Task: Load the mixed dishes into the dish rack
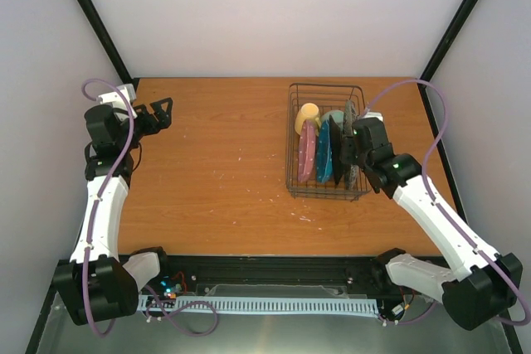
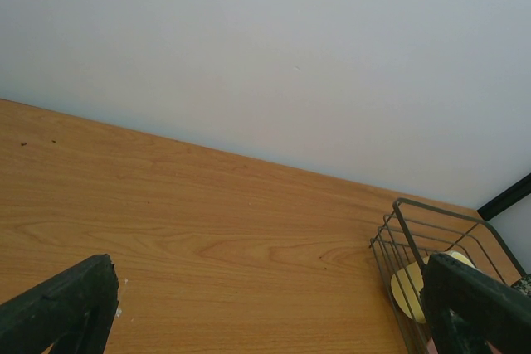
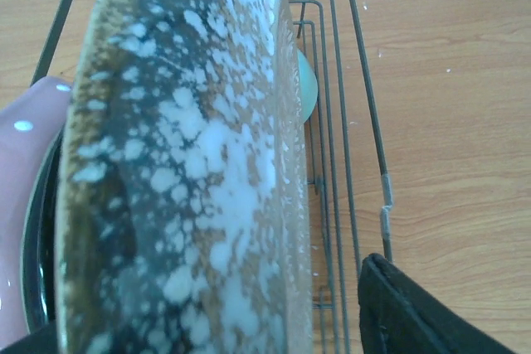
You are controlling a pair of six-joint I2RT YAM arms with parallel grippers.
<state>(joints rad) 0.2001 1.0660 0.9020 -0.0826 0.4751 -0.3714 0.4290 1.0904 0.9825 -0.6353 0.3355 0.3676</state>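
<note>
Glossy speckled plate [image 3: 191, 172], metal wire rack [image 3: 384, 213], wood-grain table [image 3: 456, 122].

you have the grey speckled plate [image 3: 191, 172] standing on edge right in the mouth of your right claw [image 3: 203, 312], so close that it fills most of the view. the claw's right-hand finger [image 3: 415, 312] sits clear of the plate's rim, with dish rack [image 3: 365, 122] wires showing in the gap; the opposite finger you cannot make out. to the claw's left, past the speckled plate, stand the edge of a dark-rimmed plate [image 3: 41, 238] and then the pink dotted plate [image 3: 33, 163]. ahead of the claw, a sliver of the mint-green bowl [image 3: 306, 89] peeks out beside the plate. the wooden table [image 3: 448, 122] lies to the claw's right, outside the rack.
</note>
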